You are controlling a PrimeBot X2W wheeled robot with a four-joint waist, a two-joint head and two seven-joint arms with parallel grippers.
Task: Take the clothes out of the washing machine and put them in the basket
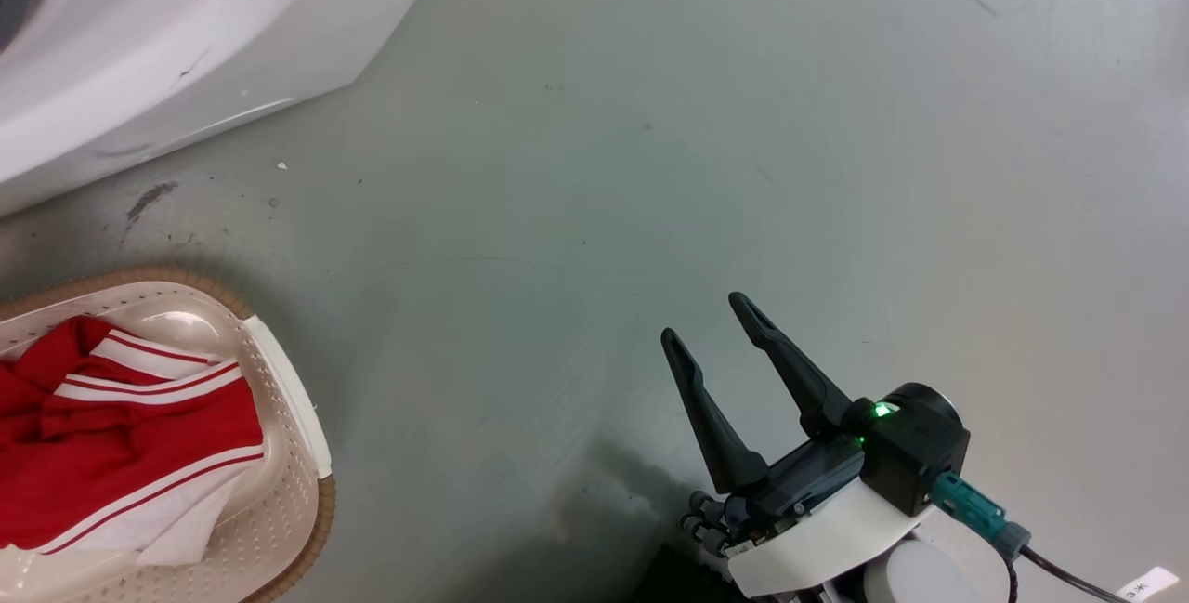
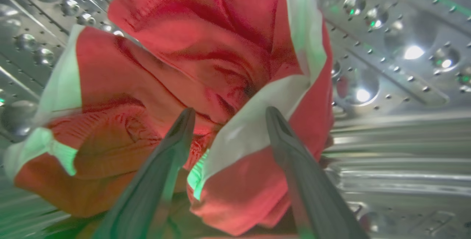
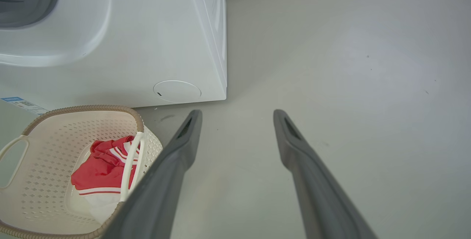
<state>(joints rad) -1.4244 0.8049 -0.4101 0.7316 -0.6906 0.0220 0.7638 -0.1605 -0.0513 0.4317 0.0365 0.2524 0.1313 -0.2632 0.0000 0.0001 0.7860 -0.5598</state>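
Inside the washing machine (image 2: 390,84), my left end effector (image 2: 230,111) sits apart astride a fold of the clothes (image 2: 165,69). I'd push deeper before closing. My right end effector (image 1: 703,317) idles, also apart.

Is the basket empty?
No, a red garment with white stripes lies inside the basket.

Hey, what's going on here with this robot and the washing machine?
The robot is unloading laundry. Its left gripper is inside the steel drum, jaws open at a red garment with white trim. Another red striped garment already lies in the basket. The right gripper hangs open over the floor, holding nothing.
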